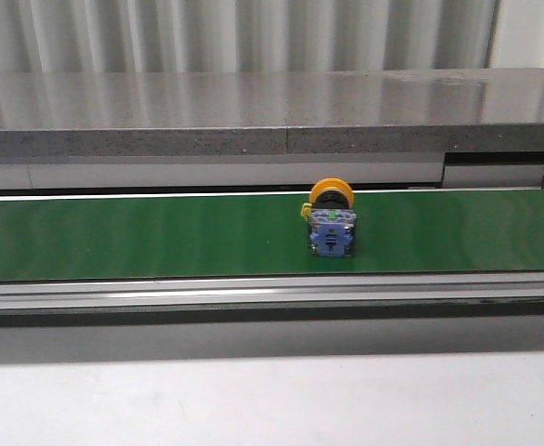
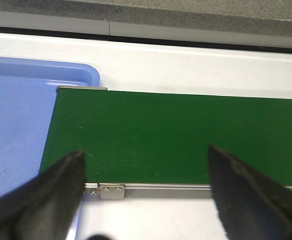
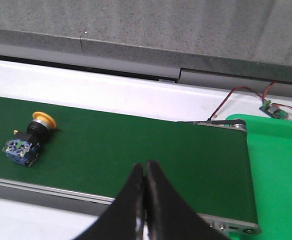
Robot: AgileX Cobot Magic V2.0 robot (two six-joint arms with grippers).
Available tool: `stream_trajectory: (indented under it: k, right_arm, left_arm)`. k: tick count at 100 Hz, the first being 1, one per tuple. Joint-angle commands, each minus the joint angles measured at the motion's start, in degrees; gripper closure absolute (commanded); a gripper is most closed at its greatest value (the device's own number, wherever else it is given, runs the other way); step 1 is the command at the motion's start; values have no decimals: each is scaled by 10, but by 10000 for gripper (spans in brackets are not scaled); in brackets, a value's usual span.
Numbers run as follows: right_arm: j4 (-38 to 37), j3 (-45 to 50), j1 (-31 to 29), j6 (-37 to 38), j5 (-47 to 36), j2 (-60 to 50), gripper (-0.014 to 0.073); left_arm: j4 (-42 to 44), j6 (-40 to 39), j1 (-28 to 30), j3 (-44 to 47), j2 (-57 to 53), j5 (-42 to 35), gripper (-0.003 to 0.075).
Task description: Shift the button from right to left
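Lying free on the belt [image 1: 160,237], the button [image 1: 331,221] awaits pickup; left gripper [image 2: 146,172] jaws wide and empty, right gripper [image 3: 146,172] jaws closed, empty.

1. Even, diffuse light; nothing dim.
2. Pale streaky glare on the grey ledge [image 1: 253,102] behind my belt [image 1: 160,237].
3. Front view is soft and grainy; the button [image 1: 331,221] casts only a faint shadow.
4. My own fingers [image 2: 41,200] are blurred dark shapes in both wrist views.
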Motion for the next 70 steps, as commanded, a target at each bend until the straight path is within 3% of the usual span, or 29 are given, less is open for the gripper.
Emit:
stream_trajectory:
  k: [1, 31, 70]
  right_arm:
    - [3, -14, 0, -6, -43, 0, 661]
    - [3, -14, 0, -6, -43, 0, 661]
    - [3, -14, 0, -6, -43, 0, 661]
  left_arm:
    - [-9, -3, -4, -21, 3, -22, 22]
    - [-49, -3, -4, -42, 48, 26, 61]
    - [-101, -3, -18, -97, 148, -5, 61]
